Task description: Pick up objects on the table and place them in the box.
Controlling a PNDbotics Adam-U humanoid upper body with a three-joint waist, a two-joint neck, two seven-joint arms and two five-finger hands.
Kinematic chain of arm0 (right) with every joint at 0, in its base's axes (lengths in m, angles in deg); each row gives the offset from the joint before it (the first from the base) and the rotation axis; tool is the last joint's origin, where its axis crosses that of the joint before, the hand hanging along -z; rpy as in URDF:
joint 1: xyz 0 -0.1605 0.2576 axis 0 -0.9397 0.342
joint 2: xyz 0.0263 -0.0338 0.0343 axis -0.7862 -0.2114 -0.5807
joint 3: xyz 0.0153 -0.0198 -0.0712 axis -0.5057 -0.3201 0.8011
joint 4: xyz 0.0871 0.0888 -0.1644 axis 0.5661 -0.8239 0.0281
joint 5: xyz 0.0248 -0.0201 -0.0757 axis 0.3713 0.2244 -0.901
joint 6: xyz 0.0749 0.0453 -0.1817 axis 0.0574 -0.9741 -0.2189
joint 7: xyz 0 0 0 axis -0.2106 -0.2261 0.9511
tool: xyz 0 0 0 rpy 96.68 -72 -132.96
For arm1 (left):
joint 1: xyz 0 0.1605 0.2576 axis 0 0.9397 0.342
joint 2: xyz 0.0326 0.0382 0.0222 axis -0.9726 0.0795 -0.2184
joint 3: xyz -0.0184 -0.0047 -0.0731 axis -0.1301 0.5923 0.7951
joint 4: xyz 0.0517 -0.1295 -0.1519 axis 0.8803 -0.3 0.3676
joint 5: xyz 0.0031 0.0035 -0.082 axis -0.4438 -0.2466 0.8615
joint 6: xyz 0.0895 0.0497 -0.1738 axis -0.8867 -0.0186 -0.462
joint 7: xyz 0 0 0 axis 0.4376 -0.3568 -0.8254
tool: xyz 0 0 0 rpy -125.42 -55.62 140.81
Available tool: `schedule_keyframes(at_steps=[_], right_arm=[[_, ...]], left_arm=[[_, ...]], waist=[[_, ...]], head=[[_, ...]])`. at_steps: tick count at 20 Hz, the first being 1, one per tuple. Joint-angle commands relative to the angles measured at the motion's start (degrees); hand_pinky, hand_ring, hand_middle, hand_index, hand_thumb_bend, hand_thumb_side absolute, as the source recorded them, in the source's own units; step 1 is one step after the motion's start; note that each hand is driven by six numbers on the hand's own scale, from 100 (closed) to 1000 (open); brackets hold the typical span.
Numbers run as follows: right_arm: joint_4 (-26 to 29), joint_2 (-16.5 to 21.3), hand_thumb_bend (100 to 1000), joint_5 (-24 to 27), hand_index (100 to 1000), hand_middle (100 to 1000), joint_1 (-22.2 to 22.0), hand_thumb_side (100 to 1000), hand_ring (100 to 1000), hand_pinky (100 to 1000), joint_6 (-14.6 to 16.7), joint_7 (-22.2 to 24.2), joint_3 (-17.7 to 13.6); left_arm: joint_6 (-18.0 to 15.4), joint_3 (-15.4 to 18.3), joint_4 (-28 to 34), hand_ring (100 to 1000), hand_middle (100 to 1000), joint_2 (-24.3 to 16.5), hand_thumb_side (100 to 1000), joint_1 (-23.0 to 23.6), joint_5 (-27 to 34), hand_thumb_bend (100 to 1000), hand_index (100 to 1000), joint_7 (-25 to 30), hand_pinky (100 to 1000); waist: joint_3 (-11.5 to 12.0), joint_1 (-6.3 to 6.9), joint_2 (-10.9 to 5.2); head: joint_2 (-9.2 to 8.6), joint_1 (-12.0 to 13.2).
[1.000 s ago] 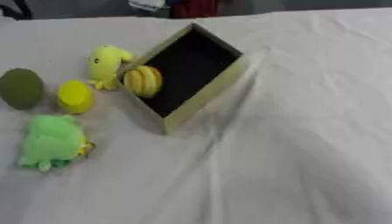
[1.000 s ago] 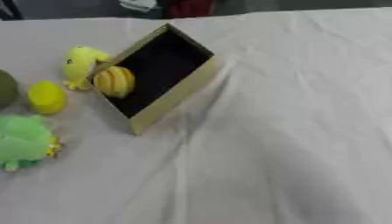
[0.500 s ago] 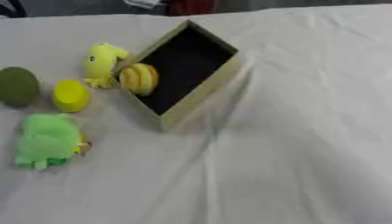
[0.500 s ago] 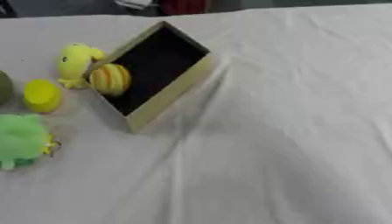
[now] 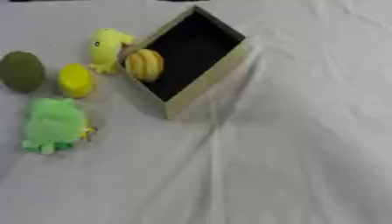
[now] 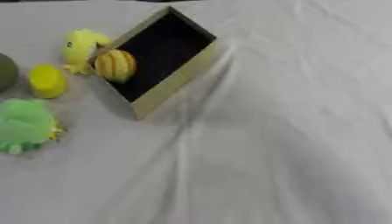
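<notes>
Far left, a dark green oval object [image 5: 21,71] lies on the white cloth-covered table [image 5: 291,144], cut partly by the edge in the right eye view. Just right of it sits a small yellow rounded object [image 5: 76,80], near but apart from the green one. Below those two, a bright green plush toy [image 5: 52,125] lies flat on the cloth, with a tiny yellow-orange bit at its right side. It is well apart from the box.

Above the yellow rounded object, a yellow plush figure [image 5: 106,47] with a dark eye dot lies right against the left outer wall of the box; contact looks likely, can't confirm. Next comes the box [image 5: 205,82], tan walls, black inside, turned at an angle so one corner points toward the far edge of the table. Inside it, against the left wall, a yellow-orange striped round object [image 5: 145,64] rests on the black floor. The rest of the box interior shows only black.

Right of the box the cloth runs in long wrinkles and folds, one ridge starting at the box's right corner and going down toward the near edge.

Neither robot hand shows in either view, so whether fingers are apart or together can't be told.
</notes>
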Motion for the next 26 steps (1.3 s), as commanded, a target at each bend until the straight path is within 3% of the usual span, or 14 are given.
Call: schedule_keyframes(at_steps=[1,11,26], right_arm=[[0.9,2.8,100,-1.0,798,726,0.0,438,910,886,0.8,-0.4,-0.2],[0.9,2.6,100,-1.2,797,724,0.2,437,910,886,0.8,-0.6,0.2],[0.9,1.9,100,-1.1,794,716,0.1,452,911,889,0.3,0.7,0.8]], left_arm=[[-1.4,-0.4,0.3,830,833,-3.9,693,-0.8,-2.3,714,940,6.8,876],[0.1,-3.2,-0.7,848,849,-4.7,611,-1.8,-2.0,781,938,20.8,893],[2.4,-9.7,-9.7,845,845,-1.4,567,-5.7,2.5,781,933,29.4,878]], waist=[[0.2,-0.03,-1.51],[0.4,-0.18,-1.78],[0.1,-0.63,-1.74]], head=[[0.14,0.5],[-0.08,0.5],[-0.67,0.5]])
